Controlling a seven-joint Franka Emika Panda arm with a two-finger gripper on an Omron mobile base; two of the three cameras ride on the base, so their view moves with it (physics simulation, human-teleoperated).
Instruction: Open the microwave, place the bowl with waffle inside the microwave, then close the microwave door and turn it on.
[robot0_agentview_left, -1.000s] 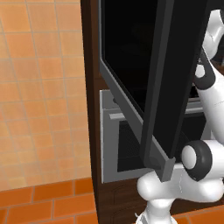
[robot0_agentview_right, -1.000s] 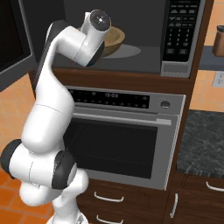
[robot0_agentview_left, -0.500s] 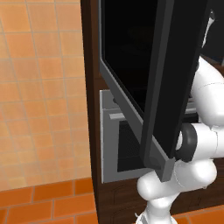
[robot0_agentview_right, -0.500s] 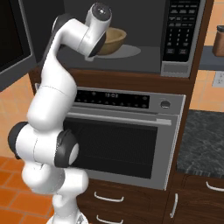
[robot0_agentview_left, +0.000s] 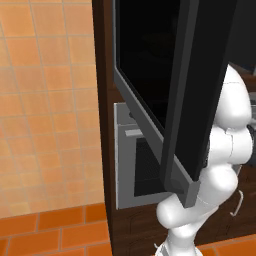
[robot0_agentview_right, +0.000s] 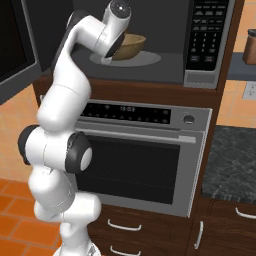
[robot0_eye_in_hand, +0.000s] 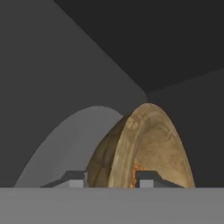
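Reaching into the open microwave (robot0_agentview_right: 150, 45), we have our tool (robot0_eye_in_hand: 110, 178) closed on the rim of the bowl (robot0_agentview_right: 128, 46), one finger inside and one outside. It sits on the turntable (robot0_agentview_right: 150, 58), dead ahead of the tool. Release and withdrawal come next, we judge. Since a second ago our arm has straightened upward; the door (robot0_agentview_left: 165, 85) hangs wide open.

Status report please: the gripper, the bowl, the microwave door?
Gripper shut on the rim of the bowl with waffle, inside the microwave over the turntable plate. Microwave door wide open. Nothing blocking.
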